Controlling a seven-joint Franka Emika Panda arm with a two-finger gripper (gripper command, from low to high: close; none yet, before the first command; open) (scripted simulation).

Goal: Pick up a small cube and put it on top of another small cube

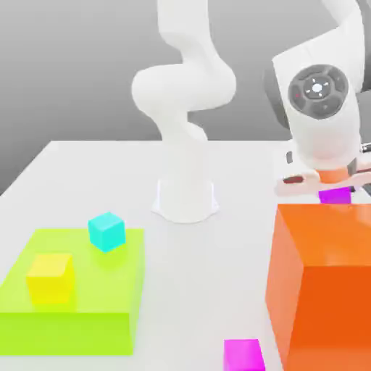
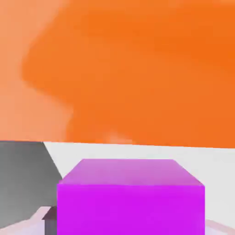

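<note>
Nearest, a magenta cube (image 1: 243,355) is seen on open table (image 1: 206,290), just off the near corner of the orange block (image 1: 319,282), with bare surface left between it and the green block (image 1: 72,330), on whose top a yellow cube (image 1: 51,279) and, farther back at the edge, a cyan cube (image 1: 107,232) are carried. Beyond the orange block's back edge, the purple cube (image 1: 335,196) is held in the gripper (image 1: 335,190), closed on its sides, the way forward blocked by the orange bulk. Farther back, the arm's base (image 1: 185,199) is ringed by clear table up to the far edge.

My held cube (image 2: 131,209): smooth, plastic-looking, flat colour — the orange block (image 1: 322,282): smooth, faintly glossy.
</note>
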